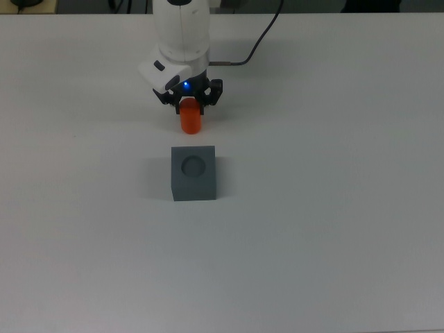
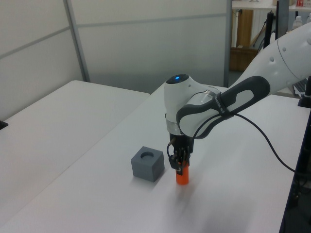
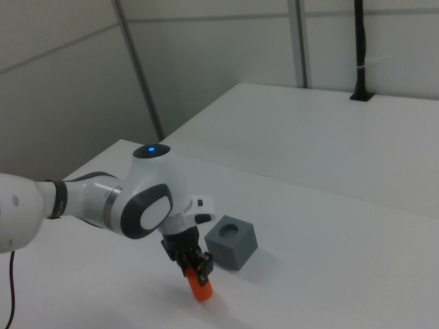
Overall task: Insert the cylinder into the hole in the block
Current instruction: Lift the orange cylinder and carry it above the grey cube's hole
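Note:
The orange cylinder (image 1: 191,122) stands upright on the white table, just beyond the dark grey block (image 1: 193,182) in the top view. The block's round hole (image 1: 193,165) faces up and holds nothing. My gripper (image 1: 191,105) has come down over the cylinder's top, its fingers pressed against both sides. In the left view the cylinder (image 2: 182,177) shows below the gripper (image 2: 181,164), to the right of the block (image 2: 147,167). The right view shows the cylinder (image 3: 201,289) under the gripper (image 3: 194,267), left of and nearer than the block (image 3: 232,245).
A black cable (image 1: 250,48) runs from the arm across the table's far side. The white table (image 1: 333,229) extends widely around the block. A second white table (image 2: 58,111) stands at the left view's left.

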### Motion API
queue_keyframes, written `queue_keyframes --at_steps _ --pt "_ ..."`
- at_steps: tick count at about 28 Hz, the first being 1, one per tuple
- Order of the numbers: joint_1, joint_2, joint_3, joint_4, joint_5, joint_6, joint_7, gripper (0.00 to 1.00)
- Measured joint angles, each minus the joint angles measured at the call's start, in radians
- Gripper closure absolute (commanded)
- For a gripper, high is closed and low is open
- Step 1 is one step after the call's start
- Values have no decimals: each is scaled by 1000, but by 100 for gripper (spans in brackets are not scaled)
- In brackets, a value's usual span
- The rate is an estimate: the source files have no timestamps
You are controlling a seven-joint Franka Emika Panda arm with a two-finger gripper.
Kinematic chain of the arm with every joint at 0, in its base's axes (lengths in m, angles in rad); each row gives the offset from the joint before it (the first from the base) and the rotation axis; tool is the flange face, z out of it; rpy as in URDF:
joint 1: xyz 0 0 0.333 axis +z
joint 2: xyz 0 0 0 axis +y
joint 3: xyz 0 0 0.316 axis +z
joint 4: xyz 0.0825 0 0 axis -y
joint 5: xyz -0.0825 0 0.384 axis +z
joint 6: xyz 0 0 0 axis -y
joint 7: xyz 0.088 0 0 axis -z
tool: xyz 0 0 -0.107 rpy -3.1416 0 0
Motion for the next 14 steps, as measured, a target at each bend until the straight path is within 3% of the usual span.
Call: queue_keyframes --at_steps 2,8,14 --pt "0 -1 0 35 0 -71 -7 100" --pt "0 -5 -1 249 1 -351 -32 100" --pt "0 21 -2 408 20 -429 -35 100"
